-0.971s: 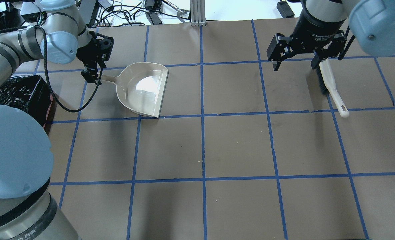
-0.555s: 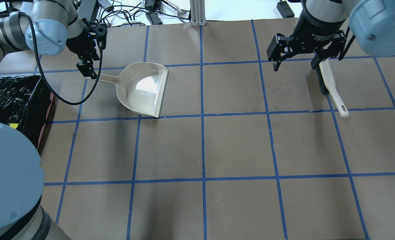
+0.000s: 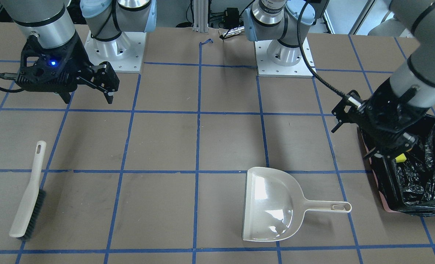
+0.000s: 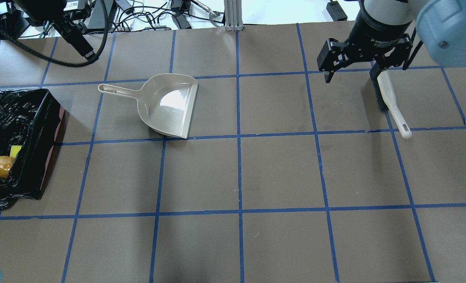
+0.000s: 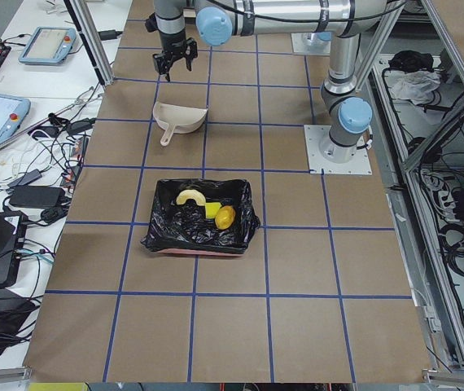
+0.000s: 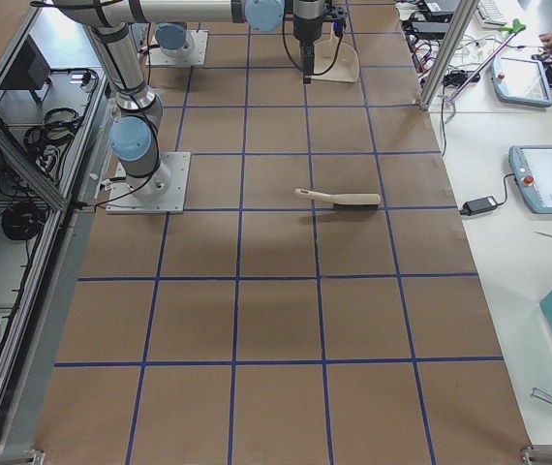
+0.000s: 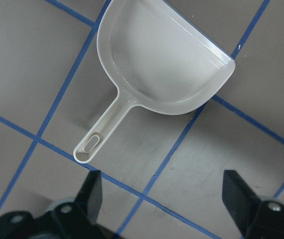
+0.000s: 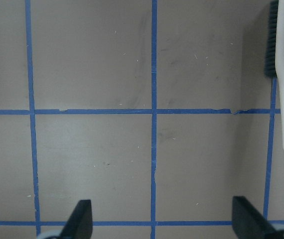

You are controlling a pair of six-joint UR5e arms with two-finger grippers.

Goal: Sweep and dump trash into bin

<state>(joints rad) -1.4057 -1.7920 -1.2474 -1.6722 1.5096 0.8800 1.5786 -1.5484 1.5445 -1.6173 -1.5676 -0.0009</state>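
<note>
Three pieces of trash (image 5: 207,208) are seen lying in the bin (image 4: 52,153) at the desk's (image 4: 280,173) left end. The left pincer (image 7: 162,196), at the dustpan (image 4: 168,106) handle a second ago, has been drawn back, spread wide and empty. The right pincer (image 4: 350,72) is held apart, empty, near the brush (image 4: 390,100). Dumping is judged done.

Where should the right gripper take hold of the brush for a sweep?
On the bare handle of the brush, between bristles and hanging hole, straight from above. It lies flat, bristles sideways, so the open right gripper can close across the handle's narrow width.
</note>
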